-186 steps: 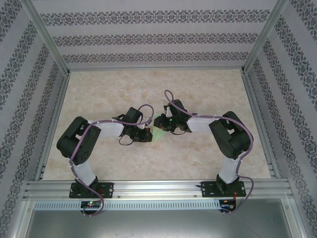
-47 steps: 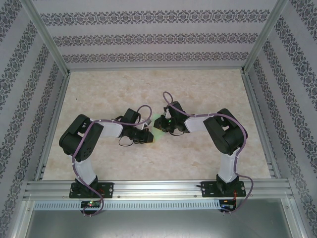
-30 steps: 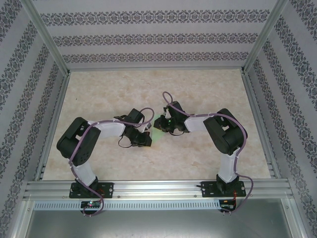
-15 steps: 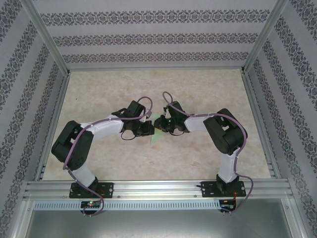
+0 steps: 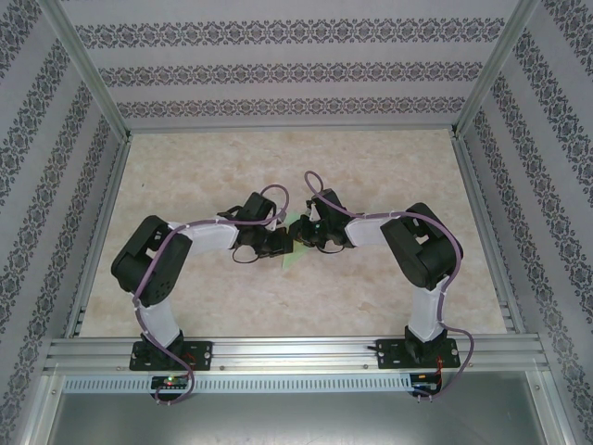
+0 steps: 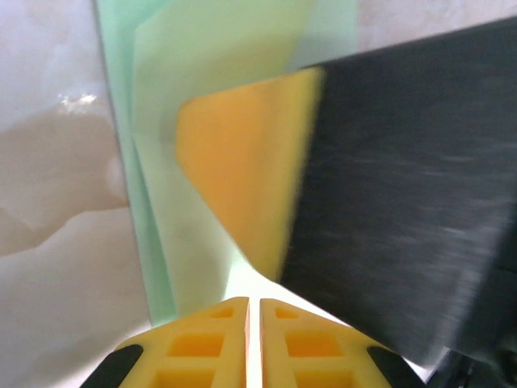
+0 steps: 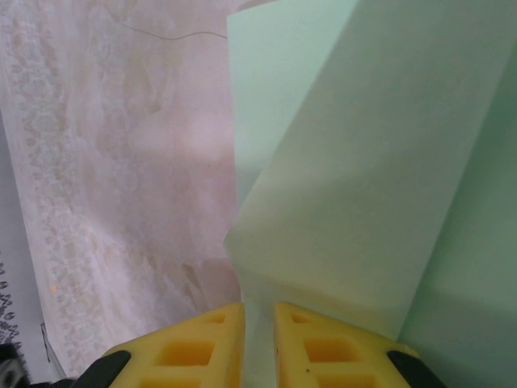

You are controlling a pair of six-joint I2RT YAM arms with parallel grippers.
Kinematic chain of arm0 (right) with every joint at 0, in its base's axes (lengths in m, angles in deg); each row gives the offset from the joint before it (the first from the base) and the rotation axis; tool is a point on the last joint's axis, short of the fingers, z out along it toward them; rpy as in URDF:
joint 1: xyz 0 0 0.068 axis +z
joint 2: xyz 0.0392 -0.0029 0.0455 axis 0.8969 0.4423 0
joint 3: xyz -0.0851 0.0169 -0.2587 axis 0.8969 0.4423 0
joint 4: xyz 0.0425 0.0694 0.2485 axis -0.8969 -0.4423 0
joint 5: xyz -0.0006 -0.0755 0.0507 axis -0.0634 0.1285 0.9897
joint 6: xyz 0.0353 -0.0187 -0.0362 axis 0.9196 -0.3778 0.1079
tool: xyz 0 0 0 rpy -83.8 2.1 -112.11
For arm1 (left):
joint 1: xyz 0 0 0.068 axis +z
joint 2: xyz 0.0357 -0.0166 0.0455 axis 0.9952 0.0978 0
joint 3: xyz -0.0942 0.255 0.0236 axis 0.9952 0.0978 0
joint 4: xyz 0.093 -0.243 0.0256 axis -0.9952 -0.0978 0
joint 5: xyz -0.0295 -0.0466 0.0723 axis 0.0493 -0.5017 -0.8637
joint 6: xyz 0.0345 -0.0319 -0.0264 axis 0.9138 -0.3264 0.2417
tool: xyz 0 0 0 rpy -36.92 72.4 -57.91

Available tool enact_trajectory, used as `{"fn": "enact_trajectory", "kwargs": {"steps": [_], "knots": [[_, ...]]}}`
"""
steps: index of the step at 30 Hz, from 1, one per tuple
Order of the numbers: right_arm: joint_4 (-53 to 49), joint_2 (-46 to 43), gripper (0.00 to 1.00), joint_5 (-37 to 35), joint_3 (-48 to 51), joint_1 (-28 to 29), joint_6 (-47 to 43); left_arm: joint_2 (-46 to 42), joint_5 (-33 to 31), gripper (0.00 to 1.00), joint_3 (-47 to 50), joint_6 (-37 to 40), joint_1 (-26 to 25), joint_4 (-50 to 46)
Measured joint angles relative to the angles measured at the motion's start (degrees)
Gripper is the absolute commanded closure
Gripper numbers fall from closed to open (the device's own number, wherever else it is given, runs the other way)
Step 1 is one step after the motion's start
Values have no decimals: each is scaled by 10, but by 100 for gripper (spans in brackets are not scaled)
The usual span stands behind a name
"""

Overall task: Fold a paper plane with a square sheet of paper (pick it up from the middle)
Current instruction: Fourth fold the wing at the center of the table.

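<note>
Paper [image 5: 292, 257] in pale mint green sits near the middle of the worktop [image 5: 389, 167], caught where the two arms meet. From the top view little more than a small green corner pokes out on the near side of the tools. The left tool [image 5: 280, 243] reaches in from the left and the right tool [image 5: 299, 232] from the right, the two almost tip to tip. In the left wrist view the paper [image 6: 218, 73] runs away from the camera as a long folded strip, several layers showing along its left edge, over the marbled beige worktop [image 6: 56, 210]. It narrows toward the left tool [image 6: 253, 311], whose yellow fingers are pressed almost together with just a thin slit between them, just over the paper's near end, not gripping it. Just beyond, a blurred yellow pad [image 6: 242, 170] on a black body, the right tool's, lies against the same strip. In the right wrist view the paper [image 7: 363, 162] spreads as broad overlapping folds with a slanted crease. Its lower edge runs down into the narrow gap of the right tool [image 7: 257, 319], which is closed on it. Whether the paper rests on the worktop [image 7: 121, 162] or is lifted just clear of it cannot be told. Patterned walls [image 5: 278, 74] enclose the worktop on three sides.
</note>
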Motion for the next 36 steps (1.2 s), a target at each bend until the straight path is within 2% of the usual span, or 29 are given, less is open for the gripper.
{"fn": "enact_trajectory", "kwargs": {"steps": [11,15,22,30,36], "knots": [[4,0,80,8,0,-2,1,10,-6,90,20,0,0,19],[16,-3,80,28,8,-18,9,7,-7,91,28,0,0,30],[-14,-43,81,23,9,-50,-1,6,-9,94,28,7,0,30],[-28,-65,84,23,14,-24,-14,6,-10,95,25,14,0,26],[-34,-16,84,21,3,-7,-15,6,-10,97,24,16,0,25]]}}
